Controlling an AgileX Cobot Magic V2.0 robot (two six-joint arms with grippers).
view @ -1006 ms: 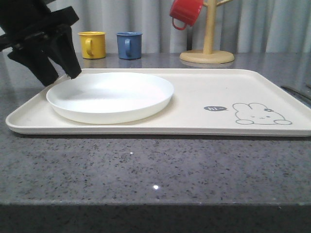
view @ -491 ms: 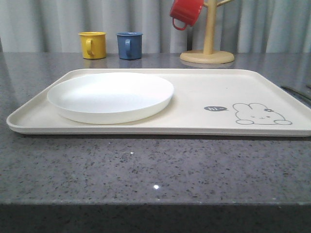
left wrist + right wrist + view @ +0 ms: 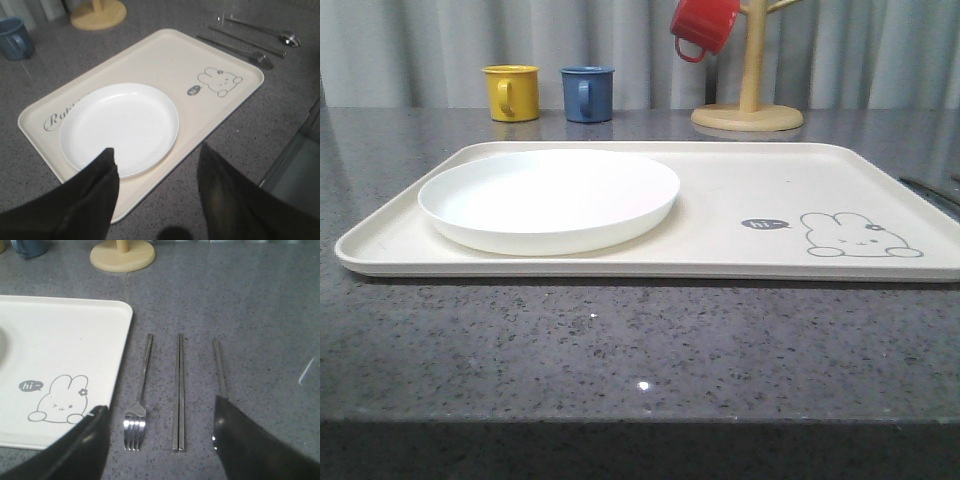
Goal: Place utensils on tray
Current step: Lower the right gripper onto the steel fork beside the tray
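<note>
- The right hand (image 3: pixel 159 450) hangs open over the desk (image 3: pixel 640 340), its two dark fingers spread to either side of the fork (image 3: pixel 138 410) and the chopsticks (image 3: pixel 179 395); nothing is held between them.
- The utensils lie on the bare desk just beside the tray's (image 3: pixel 85 320) rabbit end: fork nearest the rim, chopsticks in the middle, then the spoon (image 3: pixel 218 371), its bowl hidden behind a finger. None is on the tray yet.
- The left hand (image 3: pixel 157 195) is open and empty, now high above the near edge of the tray, looking down on the white plate (image 3: pixel 120 127).
- A second ago that hand stood low at the tray's left end beside the plate in the front view; it has since lifted out of that view, leaving the tray and plate as they were.
- My reading: the left arm has cleared off, so the right arm is likely next, and the fork is its closest pick.
- Beyond the tray stand a yellow mug (image 3: pixel 511 92), a blue mug (image 3: pixel 587 93), and a wooden mug tree (image 3: pixel 748 100) with a red mug (image 3: pixel 703 25).
</note>
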